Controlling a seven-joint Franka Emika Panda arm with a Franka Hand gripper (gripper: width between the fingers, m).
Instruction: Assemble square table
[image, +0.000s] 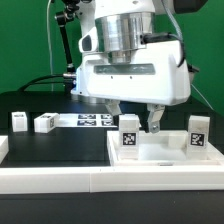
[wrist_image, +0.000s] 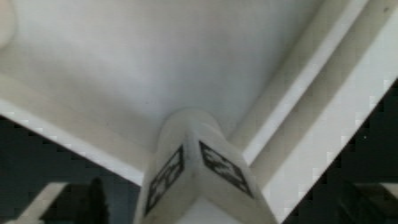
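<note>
Tool (image: 135, 119) spread apart, I am hovering over one leg (image: 128, 137) upright in the square table top (image: 160, 153), a second leg (image: 198, 136) near it, two loose legs (image: 45, 123) waiting on the table (image: 60, 146).

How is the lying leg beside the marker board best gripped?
Probably from straight above, the gripper closing on the two long sides of the leg, at mid-length. It lies flat on the black surface, nothing touching it, so its narrow width suits the open gripper.
</note>
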